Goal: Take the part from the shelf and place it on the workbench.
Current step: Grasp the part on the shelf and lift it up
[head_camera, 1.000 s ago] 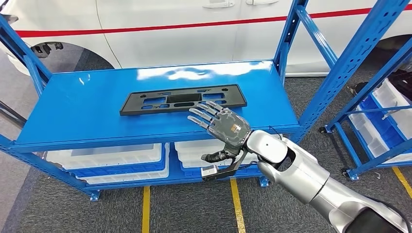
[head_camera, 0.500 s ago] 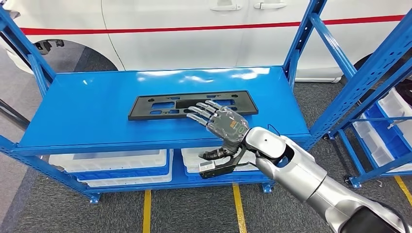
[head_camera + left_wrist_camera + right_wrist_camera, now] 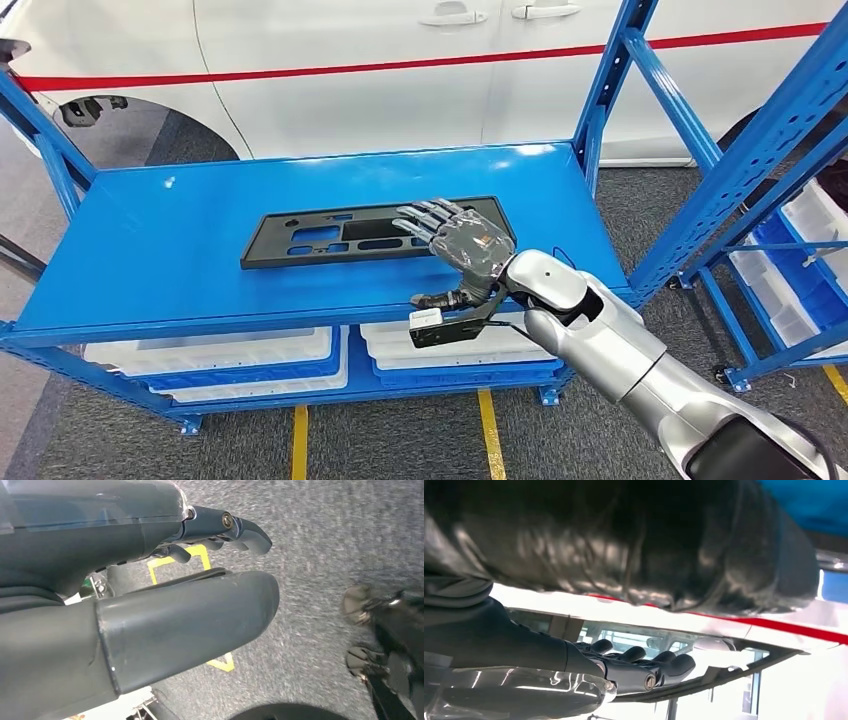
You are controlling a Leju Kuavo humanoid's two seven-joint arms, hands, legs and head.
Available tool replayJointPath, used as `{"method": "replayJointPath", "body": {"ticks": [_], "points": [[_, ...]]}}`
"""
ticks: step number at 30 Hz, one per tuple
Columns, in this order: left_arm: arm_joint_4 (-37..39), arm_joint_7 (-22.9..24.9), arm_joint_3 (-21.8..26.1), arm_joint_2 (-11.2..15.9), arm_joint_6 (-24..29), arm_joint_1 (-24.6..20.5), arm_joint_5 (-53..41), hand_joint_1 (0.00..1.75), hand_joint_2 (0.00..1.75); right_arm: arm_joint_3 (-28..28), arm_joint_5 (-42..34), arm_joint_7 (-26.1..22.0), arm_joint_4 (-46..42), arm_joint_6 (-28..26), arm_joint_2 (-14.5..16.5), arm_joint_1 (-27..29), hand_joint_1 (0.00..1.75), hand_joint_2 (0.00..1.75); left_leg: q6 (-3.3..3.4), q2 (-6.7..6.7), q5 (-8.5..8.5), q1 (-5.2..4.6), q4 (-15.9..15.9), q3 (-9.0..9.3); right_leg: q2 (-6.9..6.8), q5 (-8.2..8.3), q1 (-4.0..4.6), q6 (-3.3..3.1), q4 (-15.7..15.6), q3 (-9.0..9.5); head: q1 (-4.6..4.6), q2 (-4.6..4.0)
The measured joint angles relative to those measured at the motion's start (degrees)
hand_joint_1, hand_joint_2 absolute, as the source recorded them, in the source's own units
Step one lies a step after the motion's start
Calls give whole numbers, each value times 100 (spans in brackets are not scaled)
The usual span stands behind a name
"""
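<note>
While its fingers spread flat over the near right end of the part [image 3: 372, 231], the right hand [image 3: 462, 247] holds nothing, likely lining up a grip. That black part lies flat on the blue shelf [image 3: 180, 260]. Contact is hard to judge; the left hand [image 3: 150, 605] hangs above the floor, fingers loosely apart.

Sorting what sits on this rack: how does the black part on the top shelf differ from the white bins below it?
The black part is a thin flat plate with cut-out slots; the white bins are deep boxes. The part lies on the top shelf with the right hand over one end; the bins sit untouched underneath. Both are long rectangles.
</note>
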Motion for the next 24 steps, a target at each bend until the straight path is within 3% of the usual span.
{"method": "replayJointPath", "body": {"ticks": [2, 5, 7, 10, 11, 12, 14, 16, 18, 21, 22, 24], "points": [[0, -8, 0, 4, -2, -9, -3, 0, 0, -38, -98, -30, 62, 32, 56, -11, 0, 0, 62, 0, 125, -26, -463, 199, 4, -49, 18, 52, 5, 28, 1, 0], [0, -14, 0, 8, -5, -18, -4, 0, 0, -91, -208, -62, 129, 80, 122, -14, 0, 0, 171, -3, 65, -28, -551, 254, 0, -89, 24, 136, -9, 38, 1, -1], [0, -14, 0, 9, -7, -11, -5, 0, 0, -127, -245, -77, 156, 93, 146, -28, 0, 0, 242, 2, 54, -6, -609, 321, -3, -234, 16, 190, 229, -51, 3, 0], [0, -14, 0, 9, -8, -16, -6, 0, 0, -145, -334, -114, 207, 148, 161, -3, 0, 0, 323, 6, -2, -11, -620, 385, -5, -623, -1, 236, 1335, -686, 4, 0], [0, -15, 0, 9, -8, -18, -6, 0, 0, -145, -370, -125, 227, 173, 168, 23, 0, 0, 334, 1, -28, -14, -617, 413, -6, -637, -4, 242, 1593, -878, 4, -1], [0, -14, 1, 9, -8, -19, -6, 0, 0, -145, -402, -134, 244, 191, 178, 46, 0, 0, 335, -6, -60, -15, -611, 450, -6, -529, -4, 240, 1629, -963, 4, -1], [0, -14, 2, 9, -8, -14, -6, 0, 0, -145, -468, -148, 263, 210, 206, 66, 0, 0, 316, -18, -143, -17, -592, 552, -8, -37, -2, 211, 1096, -822, 4, -1], [1, -13, 2, 8, -8, -9, -8, 0, 0, -145, -535, -174, 269, 233, 238, 63, 0, 87, 263, -20, -234, -35, -564, 621, -11, 290, 24, 152, 411, -543, 5, 0], [2, -11, 2, 7, -7, -15, -10, 0, 0, -145, -581, -198, 272, 268, 277, 73, 0, 175, 195, -17, -282, -51, -559, 628, -5, 287, 53, 93, 144, -427, 3, 0], [3, -30, 2, 5, 6, -28, -7, 0, 0, -145, -635, -207, 268, 305, 339, 99, 0, 175, 114, -5, -287, -47, -571, 657, 19, 262, 40, 32, 77, -377, 1, 0], [3, -41, 3, 6, 20, -28, -1, 0, 0, -145, -668, -207, 266, 328, 361, 106, 0, 175, 111, -4, -275, -50, -561, 675, 24, 257, 32, 27, 57, -347, -1, 0], [4, -54, 15, 14, 50, -29, 17, 0, 0, -145, -751, -213, 264, 418, 401, 131, 0, 175, 175, -7, -237, -60, -572, 718, 30, 235, 37, 29, 42, -303, -1, 0]]}}
